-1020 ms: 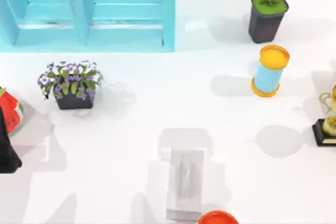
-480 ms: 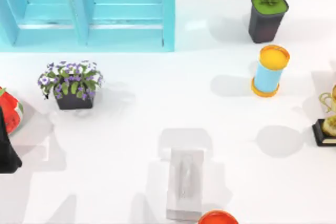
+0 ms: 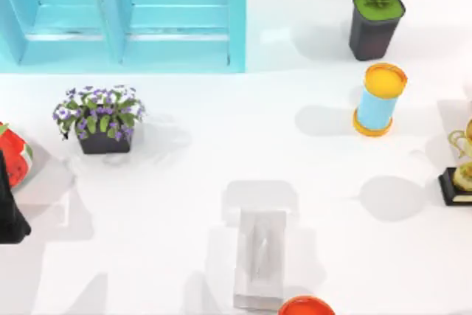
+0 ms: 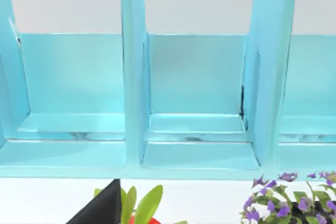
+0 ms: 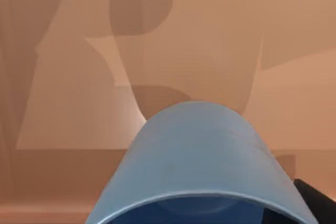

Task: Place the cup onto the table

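The blue cup [image 5: 197, 156] looms close in the right wrist view, rim toward the camera, over a brown surface with shadows on it. My right gripper [image 5: 205, 217] is shut on the cup, and one dark fingertip [image 5: 316, 199] shows beside its wall. The white table [image 3: 221, 153] spreads across the top view. My left arm [image 3: 9, 208] stays parked at the table's left edge. A black fingertip [image 4: 102, 209] of it shows in the left wrist view, facing the turquoise cabinet [image 4: 197, 103].
On the table stand the turquoise cabinet [image 3: 125, 16] at the back left, a purple flower pot [image 3: 99, 119], a succulent pot [image 3: 376, 18], a light-blue cylinder with orange ends [image 3: 378, 99], a white tissue box [image 3: 259, 260], an orange-red round object [image 3: 306, 306] and a gold trophy [image 3: 461, 171].
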Robot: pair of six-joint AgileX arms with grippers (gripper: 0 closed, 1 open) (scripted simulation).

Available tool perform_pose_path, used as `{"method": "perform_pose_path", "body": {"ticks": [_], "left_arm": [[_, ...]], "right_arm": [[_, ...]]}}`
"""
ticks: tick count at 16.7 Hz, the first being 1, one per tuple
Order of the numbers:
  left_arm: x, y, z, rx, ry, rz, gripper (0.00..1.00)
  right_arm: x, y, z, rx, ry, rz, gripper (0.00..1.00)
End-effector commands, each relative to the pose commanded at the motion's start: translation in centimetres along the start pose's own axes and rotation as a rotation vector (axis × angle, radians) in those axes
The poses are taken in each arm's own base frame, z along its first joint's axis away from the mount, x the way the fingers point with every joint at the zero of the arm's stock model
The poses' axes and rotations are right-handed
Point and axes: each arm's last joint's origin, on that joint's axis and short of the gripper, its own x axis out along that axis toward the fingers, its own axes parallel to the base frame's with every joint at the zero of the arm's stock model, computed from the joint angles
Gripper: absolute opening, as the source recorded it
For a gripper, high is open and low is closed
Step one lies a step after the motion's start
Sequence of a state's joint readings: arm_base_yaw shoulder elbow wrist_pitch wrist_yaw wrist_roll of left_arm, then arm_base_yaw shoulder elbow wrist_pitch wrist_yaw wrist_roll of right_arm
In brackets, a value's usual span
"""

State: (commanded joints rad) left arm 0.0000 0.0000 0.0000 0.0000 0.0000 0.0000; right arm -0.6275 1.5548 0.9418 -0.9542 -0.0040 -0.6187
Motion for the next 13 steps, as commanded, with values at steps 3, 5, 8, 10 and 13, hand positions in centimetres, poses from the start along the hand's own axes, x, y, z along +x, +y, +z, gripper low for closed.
{"method": "perform_pose_path", "body": {"ticks": [3, 5, 8, 10, 13], "left_arm": [[0.0, 0.0, 0.0, 0.0, 0.0, 0.0, 1.0], [0.0, 0.0, 0.0, 0.0, 0.0, 0.0, 1.0], [0.0, 0.0, 0.0, 0.0, 0.0, 0.0, 1.0], [0.0, 0.0, 0.0, 0.0, 0.0, 0.0, 1.0], [0.0, 0.0, 0.0, 0.0, 0.0, 0.0, 1.0]], "right_arm": [[-0.9, 0.9, 0.2, -0.001, 0.0, 0.0, 0.0], [-1.5, 1.5, 0.2, 0.0, 0.001, 0.0, 0.0], [-2.4, 2.3, 0.3, 0.003, 0.002, 0.0, 0.0], [-2.9, 2.9, 0.2, 0.004, 0.003, 0.001, 0.0], [-3.8, 3.8, 0.2, 0.001, -0.002, -0.002, 0.0]]}}
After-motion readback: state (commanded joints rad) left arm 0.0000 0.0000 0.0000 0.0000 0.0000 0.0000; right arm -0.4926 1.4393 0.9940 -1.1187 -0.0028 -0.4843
